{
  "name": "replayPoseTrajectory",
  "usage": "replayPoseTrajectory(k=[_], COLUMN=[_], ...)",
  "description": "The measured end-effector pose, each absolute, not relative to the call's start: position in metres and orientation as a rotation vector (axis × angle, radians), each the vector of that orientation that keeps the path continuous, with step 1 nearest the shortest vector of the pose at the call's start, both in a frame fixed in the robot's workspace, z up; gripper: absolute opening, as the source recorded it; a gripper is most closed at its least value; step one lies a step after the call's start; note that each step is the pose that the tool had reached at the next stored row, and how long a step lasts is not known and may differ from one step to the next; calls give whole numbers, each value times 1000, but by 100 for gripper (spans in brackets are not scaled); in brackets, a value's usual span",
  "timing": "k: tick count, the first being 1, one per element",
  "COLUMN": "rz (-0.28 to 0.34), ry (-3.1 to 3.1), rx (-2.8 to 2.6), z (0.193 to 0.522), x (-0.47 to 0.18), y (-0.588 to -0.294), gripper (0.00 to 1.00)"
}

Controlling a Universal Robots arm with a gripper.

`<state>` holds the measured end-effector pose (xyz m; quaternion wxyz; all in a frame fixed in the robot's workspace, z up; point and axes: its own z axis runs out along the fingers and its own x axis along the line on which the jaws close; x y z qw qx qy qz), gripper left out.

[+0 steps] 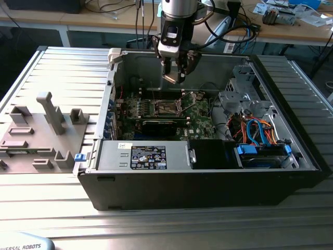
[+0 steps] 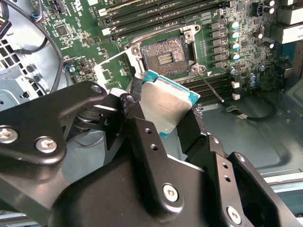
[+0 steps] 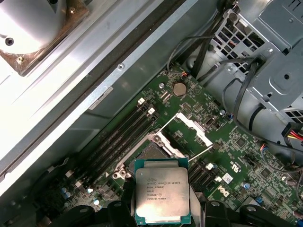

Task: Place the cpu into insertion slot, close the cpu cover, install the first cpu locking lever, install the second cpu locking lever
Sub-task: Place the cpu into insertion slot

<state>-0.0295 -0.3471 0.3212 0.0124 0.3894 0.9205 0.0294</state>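
Note:
My gripper (image 1: 174,78) hangs over the open computer case, shut on the cpu (image 2: 168,106). The cpu is a square chip with a silver-grey top and a teal edge, seen between the black fingers (image 2: 130,106) in both wrist views (image 3: 162,194). It is held in the air, tilted, a little above and to one side of the insertion slot (image 2: 165,56). The slot is open, with its dark contact field bare (image 3: 147,152). The cpu cover (image 3: 194,127) stands swung up off the slot on its hinge (image 2: 106,71). A thin metal locking lever (image 2: 211,90) sticks out beside the slot.
The green motherboard (image 1: 200,117) lies at the bottom of the case, with black memory slots (image 3: 123,137) beside the socket. A drive cage and cable bundles (image 1: 250,125) are at the exterior view's right. The power supply (image 1: 145,156) is at the front, and a grey fixture tray (image 1: 39,130) stands outside on the left.

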Motion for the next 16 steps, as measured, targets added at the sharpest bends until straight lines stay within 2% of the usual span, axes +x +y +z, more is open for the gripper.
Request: replayPoseTrajectory(k=[16], rz=[91], ry=[2862], rx=[1229], z=[321], x=[-30], y=[-347], gripper=[54])
